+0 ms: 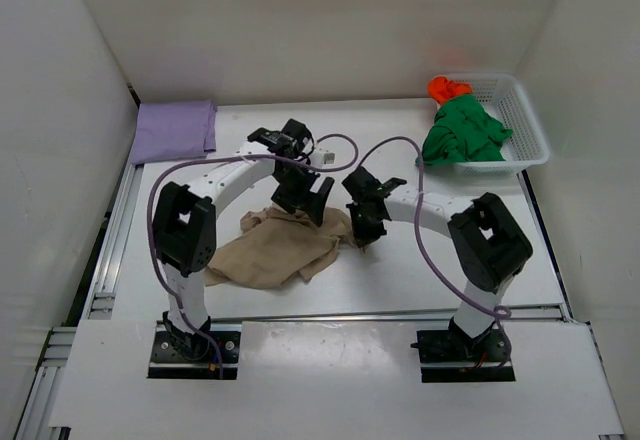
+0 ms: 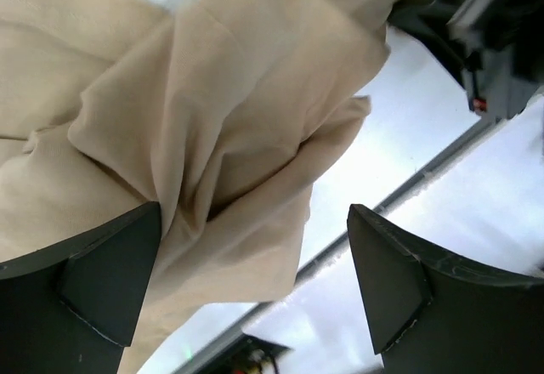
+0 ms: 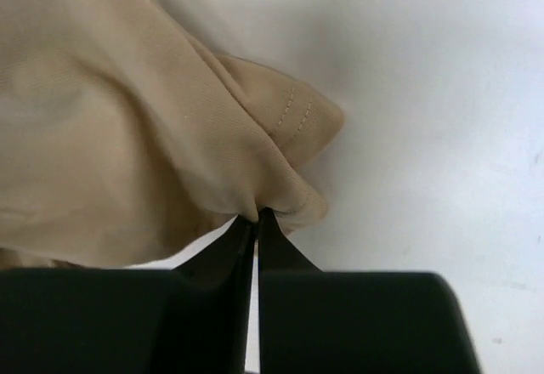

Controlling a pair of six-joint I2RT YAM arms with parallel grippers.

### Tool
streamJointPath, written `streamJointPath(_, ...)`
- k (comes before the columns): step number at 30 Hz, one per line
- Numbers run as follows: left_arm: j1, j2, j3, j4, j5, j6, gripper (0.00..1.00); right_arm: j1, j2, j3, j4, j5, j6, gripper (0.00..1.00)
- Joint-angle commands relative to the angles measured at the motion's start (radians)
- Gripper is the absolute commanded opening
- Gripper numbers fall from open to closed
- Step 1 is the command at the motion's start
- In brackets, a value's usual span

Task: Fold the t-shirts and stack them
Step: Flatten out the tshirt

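The beige tan t-shirt (image 1: 275,250) lies crumpled in the middle of the table. My right gripper (image 1: 358,239) is shut on its right edge, pinching a hemmed fold (image 3: 285,183). My left gripper (image 1: 303,203) is open above the shirt's upper edge, its jaws wide apart with cloth (image 2: 212,136) between and behind them, not clamped. The lilac purple t-shirt (image 1: 174,130) lies folded at the back left. The bright green t-shirt (image 1: 462,135) and the orange-red t-shirt (image 1: 447,87) are heaped in the basket.
A white mesh basket (image 1: 520,110) stands at the back right. White walls close in the table on three sides. A metal rail (image 1: 110,250) runs along the table's left edge.
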Motion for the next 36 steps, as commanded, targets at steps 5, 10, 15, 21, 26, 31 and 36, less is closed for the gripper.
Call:
streamJointPath(5, -0.174, -0.148, -0.039, 0.091, -0.133, 0.001, 1.0, -0.001, -0.236, -0.071, -0.022, -0.08, 0.045, 0.0)
streamJointPath(10, -0.24, -0.148, -0.212, 0.209, -0.216, 0.001, 0.98, -0.023, -0.392, -0.157, -0.031, -0.141, 0.126, 0.0)
streamJointPath(15, -0.254, -0.087, -0.213, 0.209, -0.216, 0.001, 0.82, -0.057, -0.482, -0.241, -0.022, -0.151, 0.188, 0.0)
streamJointPath(21, -0.263, -0.078, -0.266, 0.276, -0.337, 0.001, 0.44, -0.115, -0.55, -0.28, -0.002, -0.16, 0.197, 0.0)
streamJointPath(26, -0.213, -0.139, -0.275, 0.286, -0.373, 0.001, 0.11, -0.218, -0.575, -0.303, 0.03, -0.212, 0.185, 0.0)
streamJointPath(31, -0.046, -0.301, -0.237, 0.296, -0.464, 0.001, 0.11, -0.416, -0.497, -0.117, 0.042, -0.33, 0.133, 0.0)
streamJointPath(36, 0.212, -0.473, 0.025, 0.296, -0.499, 0.001, 0.11, -0.554, -0.422, 0.25, -0.021, -0.437, 0.162, 0.0)
